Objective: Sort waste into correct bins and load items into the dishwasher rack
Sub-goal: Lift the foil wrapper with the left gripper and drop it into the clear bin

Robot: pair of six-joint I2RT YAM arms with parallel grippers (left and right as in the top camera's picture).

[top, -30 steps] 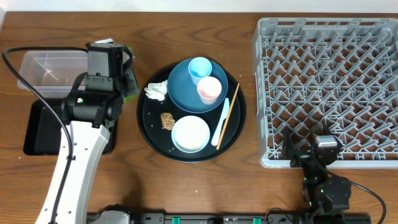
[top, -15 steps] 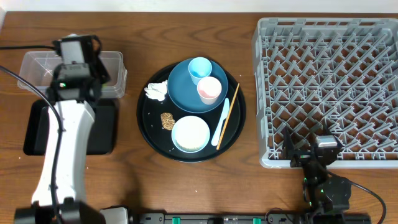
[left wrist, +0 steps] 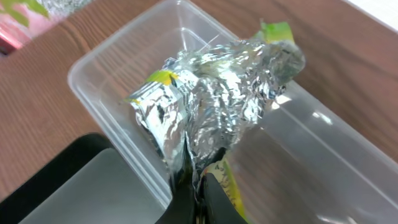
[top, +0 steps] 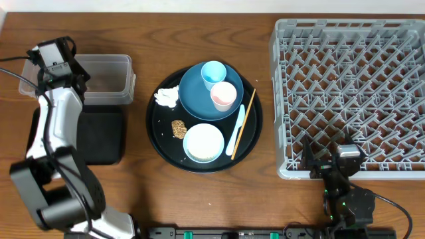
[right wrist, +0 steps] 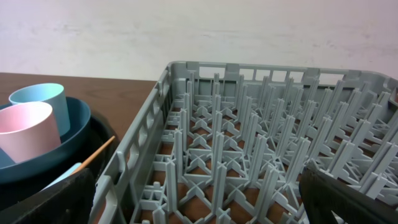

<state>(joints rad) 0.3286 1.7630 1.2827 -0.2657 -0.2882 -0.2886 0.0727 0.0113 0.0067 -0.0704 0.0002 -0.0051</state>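
Snack wrapper (left wrist: 214,115) pinched in left gripper (left wrist: 194,183) above clear tub (left wrist: 317,165).

You're at a robot test bench set up as a dish-clearing station rather than a home kitchen. It is a bare wooden table (top: 133,192) against a plain white wall (right wrist: 186,31), with a white-and-black robot arm (top: 50,133) rising from its near edge. A commercial-style grey dishwasher rack (top: 352,86) and a round black tray (top: 159,143) of used tableware sit straight on the tabletop.
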